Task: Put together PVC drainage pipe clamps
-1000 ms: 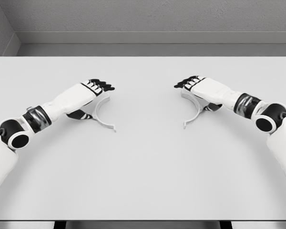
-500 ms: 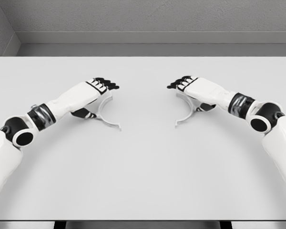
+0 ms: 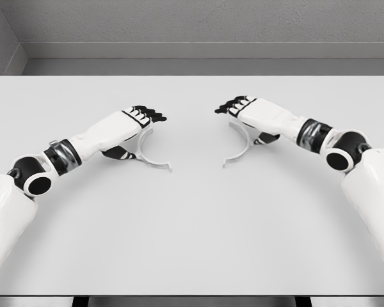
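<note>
Pale grey table (image 3: 192, 243) fills most of the frame, dark wall band along the top.

Left arm enters from the lower left and reaches up toward the middle. Left hand (image 3: 131, 125) sits left of centre, palm down, black fingertips (image 3: 155, 116) pointing right toward the middle of the frame. A white half-ring clamp piece (image 3: 150, 153) curves out from beneath the hand, its open side facing right, and its lower end finishes in a small flange just below and right of the hand. The dark thumb is tucked under the palm against the piece; the fingers lie over its upper end, so the hand looks closed on it.

Right arm enters from the right edge and mirrors the left. Right hand (image 3: 256, 114) sits right of centre, fingertips pointing left. A second half-ring clamp piece (image 3: 240, 148) curves below it, open side facing left, flange at its lower end. Thumb under, fingers over, gripping it likewise.

The two clamp halves face each other across the middle of the table, clearly apart, bare tabletop between them. Whether they rest on the surface or are just lifted off it, I cannot tell.
</note>
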You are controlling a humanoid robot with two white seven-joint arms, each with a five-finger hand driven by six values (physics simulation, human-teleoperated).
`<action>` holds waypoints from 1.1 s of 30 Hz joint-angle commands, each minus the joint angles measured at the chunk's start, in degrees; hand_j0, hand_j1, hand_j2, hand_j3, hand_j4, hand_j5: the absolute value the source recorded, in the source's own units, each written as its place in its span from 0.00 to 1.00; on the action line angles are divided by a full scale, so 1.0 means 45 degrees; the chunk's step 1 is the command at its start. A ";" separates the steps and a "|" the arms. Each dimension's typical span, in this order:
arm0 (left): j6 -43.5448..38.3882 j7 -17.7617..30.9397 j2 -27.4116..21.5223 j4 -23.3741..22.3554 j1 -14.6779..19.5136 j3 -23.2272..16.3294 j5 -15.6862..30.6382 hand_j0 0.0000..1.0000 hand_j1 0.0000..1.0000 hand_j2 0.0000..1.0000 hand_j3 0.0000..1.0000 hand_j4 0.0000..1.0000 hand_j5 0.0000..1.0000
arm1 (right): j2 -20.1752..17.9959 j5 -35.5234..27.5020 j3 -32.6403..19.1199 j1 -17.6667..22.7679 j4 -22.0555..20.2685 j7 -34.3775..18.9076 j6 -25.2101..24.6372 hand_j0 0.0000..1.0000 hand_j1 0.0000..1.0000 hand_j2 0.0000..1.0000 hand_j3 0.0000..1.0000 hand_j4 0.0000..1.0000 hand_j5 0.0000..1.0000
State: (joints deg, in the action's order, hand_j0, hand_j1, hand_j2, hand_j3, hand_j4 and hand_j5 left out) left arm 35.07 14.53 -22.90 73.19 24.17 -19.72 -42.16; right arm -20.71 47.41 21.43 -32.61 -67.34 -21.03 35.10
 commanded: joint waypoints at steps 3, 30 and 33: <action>-0.0015 -0.0006 0.0049 0.0004 0.0000 0.0007 0.0091 1.00 1.00 1.00 1.00 1.00 1.00 | 0.0149 -0.0068 0.0121 -0.0020 0.0218 0.0006 -0.0022 1.00 1.00 1.00 1.00 1.00 1.00; -0.0015 0.0014 0.0303 -0.0191 0.0156 0.0183 0.0130 1.00 1.00 1.00 1.00 1.00 1.00 | 0.1321 0.0323 0.0492 -0.0860 0.1390 0.0006 -0.0022 1.00 1.00 1.00 1.00 1.00 1.00; -0.0015 0.0014 0.0303 -0.0191 0.0176 0.0183 0.0130 1.00 1.00 1.00 1.00 1.00 1.00 | 0.1321 0.0323 0.0473 -0.0957 0.1409 0.0006 -0.0022 1.00 1.00 1.00 1.00 1.00 1.00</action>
State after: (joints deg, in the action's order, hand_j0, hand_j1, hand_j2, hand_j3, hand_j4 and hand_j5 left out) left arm 35.07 14.63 -21.50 72.35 24.96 -18.95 -42.00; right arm -14.82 49.24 23.64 -36.91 -61.03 -21.03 35.11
